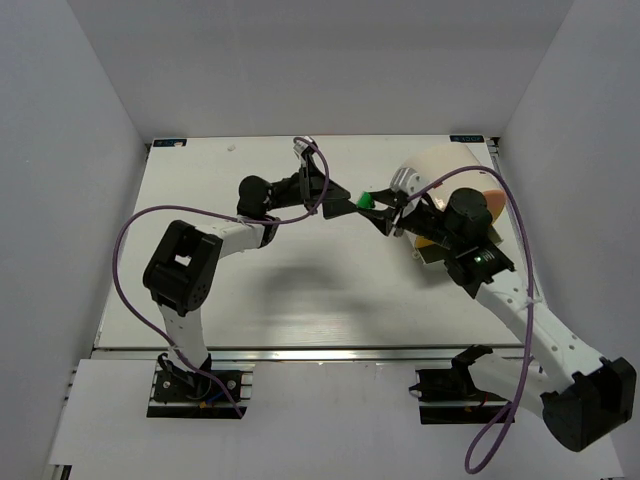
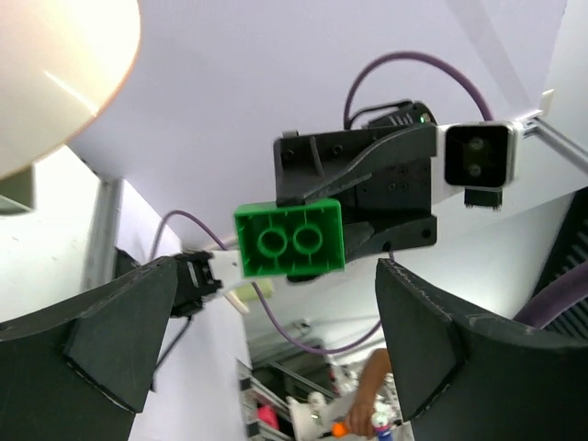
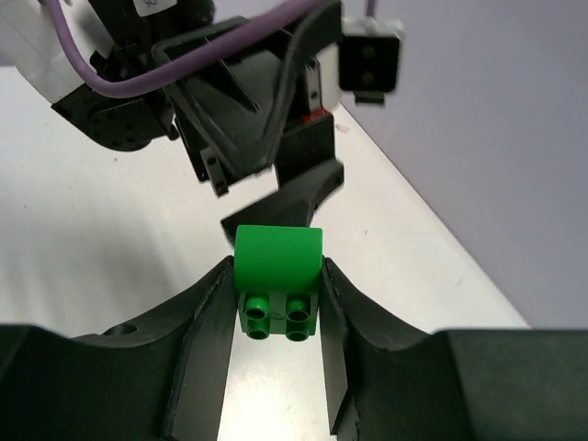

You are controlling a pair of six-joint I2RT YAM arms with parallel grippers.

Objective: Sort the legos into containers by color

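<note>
My right gripper (image 1: 374, 207) is shut on a green lego (image 1: 366, 201) and holds it in the air above the middle back of the table. In the right wrist view the lego (image 3: 277, 274) sits clamped between both fingers, studs toward the camera. My left gripper (image 1: 338, 201) is open and empty, pointing at the lego from the left, its tips just short of it. In the left wrist view the lego (image 2: 289, 239) shows its hollow underside just beyond my open left fingers (image 2: 119, 340). The cream-white tub (image 1: 440, 165) with an orange face lies behind the right gripper. No other legos are in view.
The white table (image 1: 300, 290) is walled in by grey panels on the left, back and right. The tub also shows at the top left of the left wrist view (image 2: 55, 73). A person's hand (image 2: 367, 404) is seen far off beyond the cell.
</note>
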